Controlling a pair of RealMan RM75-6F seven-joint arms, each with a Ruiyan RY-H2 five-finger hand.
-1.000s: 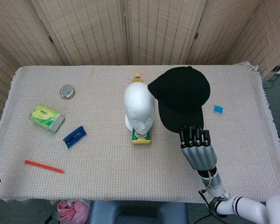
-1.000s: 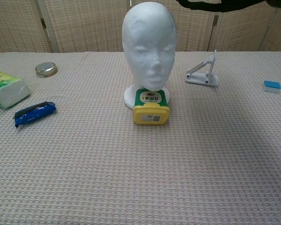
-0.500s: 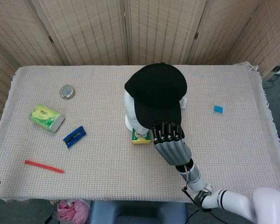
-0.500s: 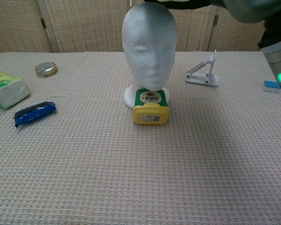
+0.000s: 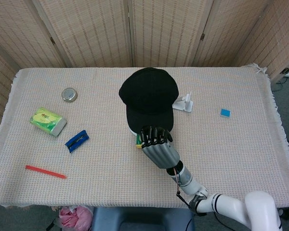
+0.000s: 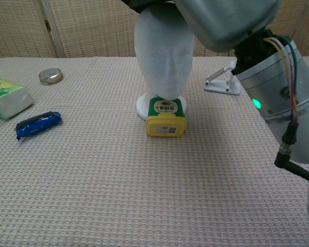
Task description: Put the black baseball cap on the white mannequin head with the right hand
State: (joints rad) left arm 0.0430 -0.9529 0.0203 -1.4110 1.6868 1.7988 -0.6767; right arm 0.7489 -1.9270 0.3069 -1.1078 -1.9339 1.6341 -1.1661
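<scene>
The black baseball cap [image 5: 148, 96] hangs right over the white mannequin head [image 6: 162, 56], covering it fully in the head view. My right hand [image 5: 157, 142] grips the cap by its brim, fingers curled over the edge. In the chest view the hand [image 6: 224, 20] fills the upper right, and a sliver of the cap [image 6: 144, 5] shows at the top of the mannequin's crown. The mannequin stands upright mid-table behind a yellow-and-green box [image 6: 166, 118]. Only a black fingertip of my left hand shows, at the left edge of the head view.
A white phone stand [image 5: 184, 104] lies right of the mannequin, a small blue block [image 5: 225, 112] further right. On the left lie a metal tin [image 5: 69, 94], a green tissue pack [image 5: 48, 121], a blue packet [image 5: 77, 140] and a red stick [image 5: 45, 172].
My right hand has carried the cap leftward, from the right of the mannequin to directly over it. The arm now shows large in the chest view.
</scene>
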